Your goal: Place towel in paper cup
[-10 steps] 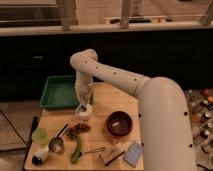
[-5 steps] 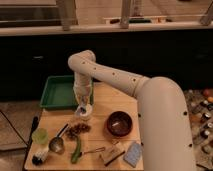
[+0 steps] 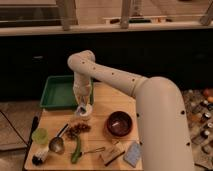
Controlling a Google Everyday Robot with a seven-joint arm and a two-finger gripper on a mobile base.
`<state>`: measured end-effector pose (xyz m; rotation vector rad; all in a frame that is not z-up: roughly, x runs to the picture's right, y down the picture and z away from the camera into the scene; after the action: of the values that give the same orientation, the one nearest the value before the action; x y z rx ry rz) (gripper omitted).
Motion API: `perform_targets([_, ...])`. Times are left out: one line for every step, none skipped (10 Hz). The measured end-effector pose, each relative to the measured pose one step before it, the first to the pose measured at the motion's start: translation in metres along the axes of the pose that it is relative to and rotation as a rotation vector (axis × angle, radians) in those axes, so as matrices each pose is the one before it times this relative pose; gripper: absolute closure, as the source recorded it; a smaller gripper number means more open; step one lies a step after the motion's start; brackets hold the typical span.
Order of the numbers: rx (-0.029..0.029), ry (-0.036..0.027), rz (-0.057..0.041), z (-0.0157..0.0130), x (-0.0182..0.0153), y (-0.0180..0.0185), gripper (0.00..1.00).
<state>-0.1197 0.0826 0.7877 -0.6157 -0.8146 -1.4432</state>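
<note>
Camera view is showing the claw (image 3: 82, 105) hovering directly over the small white paper cup (image 3: 83, 112) on the wooden worktop (image 3: 100, 102), beside the green plastic tray (image 3: 57, 92). Claw state: cannot tell whether it is holding the towel. Advice: opening fully before moving away is looking safest.

The claw (image 3: 82, 105) hangs over a wooden table (image 3: 100, 127) bearing tray (image 3: 59, 93), bowl (image 3: 119, 123), cup (image 3: 84, 112).

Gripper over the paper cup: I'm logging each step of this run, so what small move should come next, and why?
Probably open fully, with no descent. The gripper hangs directly above the paper cup, which stands on the table beside the green tray. Something pale, likely the towel, shows at the cup's mouth, but how deep it sits is unclear, so opening fully before moving away seems safest.
</note>
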Motion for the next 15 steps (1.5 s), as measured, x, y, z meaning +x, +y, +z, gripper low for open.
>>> perform_targets([-0.00050, 0.00061, -0.00291, -0.00032, 0.00048, 0.00036, 0.20])
perform_targets([-0.00043, 0.00025, -0.00236, -0.00023, 0.00029, 0.00054, 0.20])
perform_targets([-0.00070, -0.00010, -0.00323, 0.00005, 0.00028, 0.00072, 0.20])
perform_targets([0.00038, -0.00055, -0.00281, 0.00013, 0.00008, 0.00014, 0.20])
perform_targets([0.00093, -0.00021, -0.00253, -0.00004, 0.00013, 0.00015, 0.20])
perform_targets([0.00152, 0.00006, -0.00197, -0.00029, 0.00030, 0.00095, 0.20])
perform_targets([0.00147, -0.00086, -0.00067, 0.00032, 0.00030, 0.00097, 0.20])
perform_targets([0.00054, -0.00002, -0.00034, 0.00013, 0.00021, 0.00076, 0.20])
perform_targets([0.00197, 0.00267, -0.00126, -0.00036, 0.00019, 0.00096, 0.20])
perform_targets([0.00315, 0.00680, -0.00137, -0.00178, 0.00118, -0.00043, 0.20])
perform_targets([0.00127, 0.00431, -0.00259, -0.00122, 0.00057, -0.00094, 0.20])
perform_targets([-0.00025, 0.00216, -0.00130, -0.00077, 0.00027, -0.00002, 0.20])
perform_targets([-0.00057, 0.00170, -0.00079, -0.00054, 0.00019, 0.00033, 0.20])
perform_targets([0.00010, 0.00022, 0.00032, -0.00013, 0.00004, 0.00001, 0.20])
perform_targets([-0.00016, -0.00029, -0.00010, 0.00016, -0.00005, 0.00000, 0.20])
